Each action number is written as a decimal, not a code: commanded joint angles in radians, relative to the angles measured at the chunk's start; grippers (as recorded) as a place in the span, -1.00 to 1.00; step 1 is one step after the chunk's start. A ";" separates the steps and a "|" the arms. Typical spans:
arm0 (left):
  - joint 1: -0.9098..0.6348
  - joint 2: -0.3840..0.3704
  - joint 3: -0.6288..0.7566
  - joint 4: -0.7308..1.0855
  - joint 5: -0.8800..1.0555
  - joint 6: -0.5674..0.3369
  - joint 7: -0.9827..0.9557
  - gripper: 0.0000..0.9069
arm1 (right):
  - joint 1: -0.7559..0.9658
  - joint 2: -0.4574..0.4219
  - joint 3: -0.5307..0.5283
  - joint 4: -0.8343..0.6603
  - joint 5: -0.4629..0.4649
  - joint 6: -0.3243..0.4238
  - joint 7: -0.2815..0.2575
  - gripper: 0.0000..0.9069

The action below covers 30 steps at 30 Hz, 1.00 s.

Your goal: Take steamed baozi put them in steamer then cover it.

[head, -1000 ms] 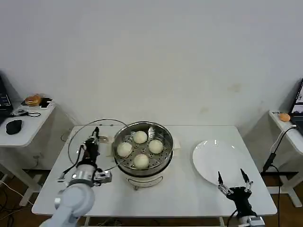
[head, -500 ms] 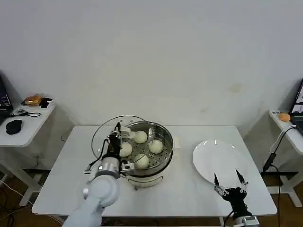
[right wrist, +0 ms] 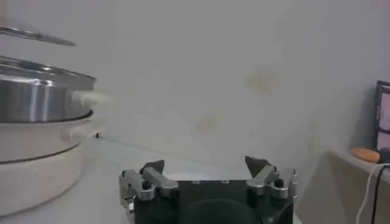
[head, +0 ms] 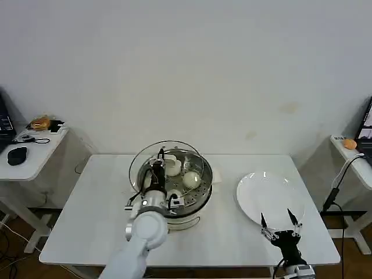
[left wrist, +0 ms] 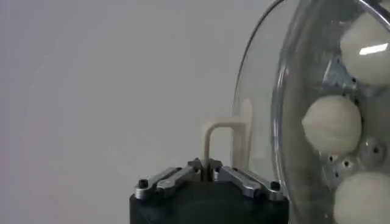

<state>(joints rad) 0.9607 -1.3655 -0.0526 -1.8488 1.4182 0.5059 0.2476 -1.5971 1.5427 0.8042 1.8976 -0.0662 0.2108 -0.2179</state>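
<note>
2 grippers show: the right gripper, nearest, sits idle with fingers spread at the table's front edge by the plate. The left gripper pinches the handle of the cover, held tilted over the steamer's left side. 4 baozi lie inside. To finish well, level the cover, centre it on the rim, lower gently, then release.

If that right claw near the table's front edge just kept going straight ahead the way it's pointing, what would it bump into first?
Probably the white plate. The right gripper, open, points away from the robot with the plate just ahead. If it passes above the plate, the way looks free up to the wall.
</note>
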 commanded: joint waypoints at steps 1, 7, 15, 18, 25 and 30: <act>-0.006 -0.038 0.022 0.032 0.051 -0.001 0.006 -1.00 | 0.002 0.001 -0.001 -0.003 -0.002 -0.001 -0.001 1.00; -0.004 -0.034 0.020 0.041 0.058 -0.004 0.013 -1.00 | 0.002 0.001 -0.001 -0.006 -0.003 0.000 -0.002 1.00; 0.005 -0.039 0.026 0.038 0.065 -0.008 0.019 -1.00 | 0.005 0.001 -0.007 -0.011 -0.005 -0.001 -0.003 1.00; 0.014 -0.039 0.029 0.035 0.073 -0.015 0.020 -1.00 | 0.006 0.000 -0.008 -0.012 -0.005 -0.001 -0.003 1.00; 0.021 -0.043 0.030 0.038 0.078 -0.019 0.018 -1.00 | 0.005 -0.003 -0.007 -0.013 -0.004 -0.001 -0.004 1.00; 0.020 -0.047 0.030 0.045 0.080 -0.021 0.018 -1.00 | 0.006 -0.002 -0.011 -0.014 -0.005 -0.003 -0.004 1.00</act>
<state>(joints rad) 0.9797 -1.4094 -0.0236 -1.8100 1.4928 0.4865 0.2668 -1.5911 1.5400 0.7939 1.8837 -0.0707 0.2089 -0.2221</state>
